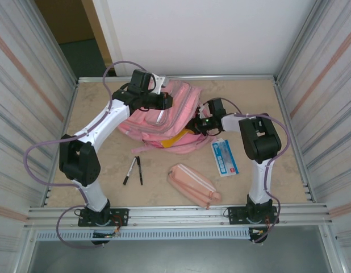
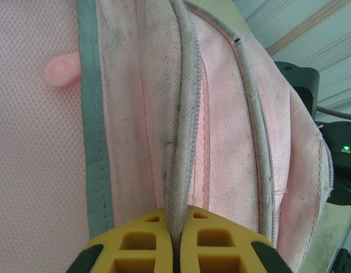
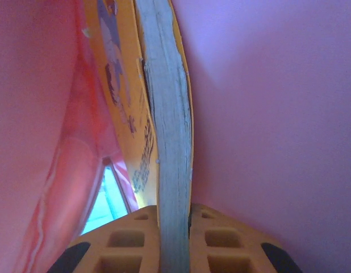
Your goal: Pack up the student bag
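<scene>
The student bag (image 1: 164,116), a big soft pink backpack, lies at the back middle of the table. My left gripper (image 1: 164,101) reaches over its top. In the left wrist view the yellow pads (image 2: 136,244) are shut on a grey zip-edged fold (image 2: 181,142) of the bag (image 2: 232,125). My right gripper (image 1: 196,126) is at the bag's right side, pushed into its opening. It is shut on a book (image 3: 170,114) with a yellow cover and grey page edges, and pink lining (image 3: 266,114) surrounds it. A yellow corner of the book (image 1: 173,140) shows at the bag's mouth.
A small oblong pink pencil case (image 1: 193,185) lies near the front, right of centre. Two pens (image 1: 134,169) lie left of it. A blue and white packet (image 1: 225,157) rests beside the right arm. Corrugated walls close in both sides.
</scene>
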{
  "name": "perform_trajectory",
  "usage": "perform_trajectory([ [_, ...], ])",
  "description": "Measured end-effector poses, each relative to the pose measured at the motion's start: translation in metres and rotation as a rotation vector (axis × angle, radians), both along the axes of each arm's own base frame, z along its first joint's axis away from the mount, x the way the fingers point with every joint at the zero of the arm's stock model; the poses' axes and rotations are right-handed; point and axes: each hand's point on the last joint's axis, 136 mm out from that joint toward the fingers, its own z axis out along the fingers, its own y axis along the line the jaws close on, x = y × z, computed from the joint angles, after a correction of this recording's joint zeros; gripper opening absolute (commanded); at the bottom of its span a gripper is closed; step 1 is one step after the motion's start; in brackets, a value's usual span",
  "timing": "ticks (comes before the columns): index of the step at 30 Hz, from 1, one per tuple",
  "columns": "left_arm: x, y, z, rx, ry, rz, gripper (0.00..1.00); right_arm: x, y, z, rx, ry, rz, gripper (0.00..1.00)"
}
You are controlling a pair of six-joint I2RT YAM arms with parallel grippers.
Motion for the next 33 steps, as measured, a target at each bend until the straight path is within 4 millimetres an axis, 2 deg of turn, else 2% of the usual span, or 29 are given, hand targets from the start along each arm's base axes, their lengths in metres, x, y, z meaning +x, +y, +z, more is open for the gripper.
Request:
perform_trajectory([
  [4, 0.001, 0.003, 0.0, 0.002, -0.004, -0.002, 0.0, -0.007, -0.011, 0.007, 0.026, 0.016, -0.029, 0.0],
  [12, 0.004, 0.013, 0.005, -0.007, -0.011, -0.004, 0.0, -0.009, -0.037, 0.059, 0.123, -0.004, -0.067, 0.0],
  [18, 0.003, 0.012, 0.009, -0.02, -0.008, -0.015, 0.0, -0.01, -0.043, 0.093, 0.155, -0.04, -0.033, 0.0],
  [23, 0.001, 0.01, 0.01, -0.032, -0.002, -0.029, 0.0, -0.009, -0.037, 0.111, 0.221, -0.041, -0.014, 0.0],
  [28, -0.004, 0.006, 0.012, -0.06, 0.01, -0.062, 0.0, 0.002, -0.021, 0.124, 0.274, -0.05, 0.006, 0.0],
  [30, -0.007, 0.005, 0.014, -0.07, 0.014, -0.08, 0.0, 0.009, -0.012, 0.122, 0.285, -0.046, 0.018, 0.0],
  [33, -0.009, 0.003, 0.015, -0.079, 0.016, -0.095, 0.0, 0.023, 0.003, 0.11, 0.29, -0.025, 0.027, 0.0],
])
